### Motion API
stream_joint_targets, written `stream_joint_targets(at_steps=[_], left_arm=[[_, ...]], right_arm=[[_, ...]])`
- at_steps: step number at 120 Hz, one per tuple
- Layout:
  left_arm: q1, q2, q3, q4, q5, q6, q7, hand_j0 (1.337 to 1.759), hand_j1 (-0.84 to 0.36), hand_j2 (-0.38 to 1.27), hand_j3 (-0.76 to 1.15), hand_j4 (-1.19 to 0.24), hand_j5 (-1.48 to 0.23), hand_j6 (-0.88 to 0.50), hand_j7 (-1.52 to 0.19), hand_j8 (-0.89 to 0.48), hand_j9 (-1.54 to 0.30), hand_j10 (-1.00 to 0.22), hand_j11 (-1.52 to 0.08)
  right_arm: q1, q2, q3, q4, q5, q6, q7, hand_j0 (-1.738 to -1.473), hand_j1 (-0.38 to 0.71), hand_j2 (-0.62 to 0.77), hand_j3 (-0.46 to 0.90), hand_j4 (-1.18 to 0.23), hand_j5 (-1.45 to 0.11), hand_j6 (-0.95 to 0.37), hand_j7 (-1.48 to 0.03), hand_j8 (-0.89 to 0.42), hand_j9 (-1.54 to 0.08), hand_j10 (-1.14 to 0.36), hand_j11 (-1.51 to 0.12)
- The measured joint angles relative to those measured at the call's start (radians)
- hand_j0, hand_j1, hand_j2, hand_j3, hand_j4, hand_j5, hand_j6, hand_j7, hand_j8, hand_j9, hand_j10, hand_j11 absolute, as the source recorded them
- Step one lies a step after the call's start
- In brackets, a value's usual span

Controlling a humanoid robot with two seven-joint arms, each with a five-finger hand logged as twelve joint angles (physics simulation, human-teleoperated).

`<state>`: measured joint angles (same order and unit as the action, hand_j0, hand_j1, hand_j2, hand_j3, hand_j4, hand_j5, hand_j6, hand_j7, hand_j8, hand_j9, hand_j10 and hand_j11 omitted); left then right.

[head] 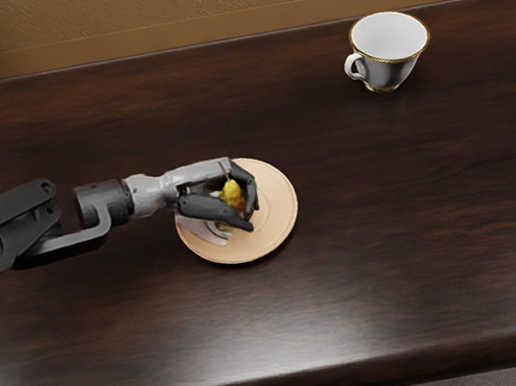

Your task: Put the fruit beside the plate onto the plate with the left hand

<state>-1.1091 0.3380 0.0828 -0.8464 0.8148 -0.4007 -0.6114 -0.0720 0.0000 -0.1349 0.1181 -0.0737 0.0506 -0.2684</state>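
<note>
Left hand (220, 203) over plate (276, 212), fingers curled around fruit (232, 193). Fruit above plate's left part, in grasp; cannot tell if touching plate. Transport looks done; release and withdrawal left. Count: one fruit, one plate, one cup (389, 50) far right on worktop (400, 258).

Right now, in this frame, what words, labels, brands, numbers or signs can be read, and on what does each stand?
None: no readable text anywhere in the head view.
White, gold-rimmed teacup: no print.
Tan plate: plain.
Yellow fruit, grasped in the left hand over the plate: no sticker shows.
Left arm and dark wooden table: no markings.
</note>
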Motion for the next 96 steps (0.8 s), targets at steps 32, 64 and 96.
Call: stream_joint_targets(at_steps=[32, 64, 96], left_arm=[[0.005, -0.001, 0.003, 0.036, 0.009, 0.006, 0.0, 1.657, -0.52, 0.34, 0.0, -0.78, -0.98, -0.74, -0.97, -0.4, -0.98, -0.28, -1.01], [0.003, 0.014, -0.014, 0.036, -0.014, -0.001, 0.0, 1.658, -0.04, 0.12, 0.0, -0.34, -0.43, -0.33, -0.42, -0.23, -0.43, -0.2, -0.43], [-0.004, 0.103, -0.037, 0.034, -0.031, -0.004, 0.0, 1.658, 0.19, 0.05, 0.0, -0.14, -0.18, -0.14, -0.18, -0.12, -0.18, -0.11, -0.18]], right_arm=[[0.0, 0.0, 0.0, 0.0, 0.0, 0.0, 0.0, -1.658, -0.35, 0.0, 0.0, 0.0, 0.0, 0.0, 0.0, 0.0, 0.0, 0.0, 0.0], [-0.001, 0.0, 0.0, 0.0, 0.0, 0.0, 0.0, -1.658, -0.35, 0.0, 0.0, 0.0, 0.0, 0.0, 0.0, 0.0, 0.0, 0.0, 0.0], [-0.001, 0.0, 0.0, 0.0, -0.001, 0.0, 0.0, -1.658, -0.35, 0.0, 0.0, 0.0, 0.0, 0.0, 0.0, 0.0, 0.0, 0.0, 0.0]])
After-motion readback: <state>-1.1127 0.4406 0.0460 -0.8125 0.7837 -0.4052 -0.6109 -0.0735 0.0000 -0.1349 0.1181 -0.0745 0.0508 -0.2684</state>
